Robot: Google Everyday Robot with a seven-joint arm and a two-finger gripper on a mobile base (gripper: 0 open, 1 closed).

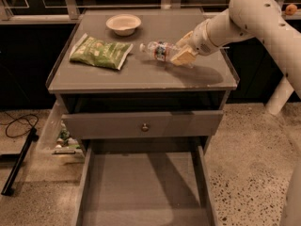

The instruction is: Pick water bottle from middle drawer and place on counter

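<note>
The water bottle point(156, 50) lies on its side over the counter point(141, 76), white cap pointing left toward the green bag. My gripper point(178, 53) reaches in from the right and is shut on the bottle's base end, holding it at or just above the counter top. The middle drawer point(141, 187) is pulled wide open below, and its floor is bare.
A green snack bag point(100, 52) lies on the counter's left side. A pale bowl point(123, 24) stands at the back. The drawer front with a round knob point(145, 126) sits slightly pulled out above the open drawer. A black cable point(19, 126) lies on the floor at left.
</note>
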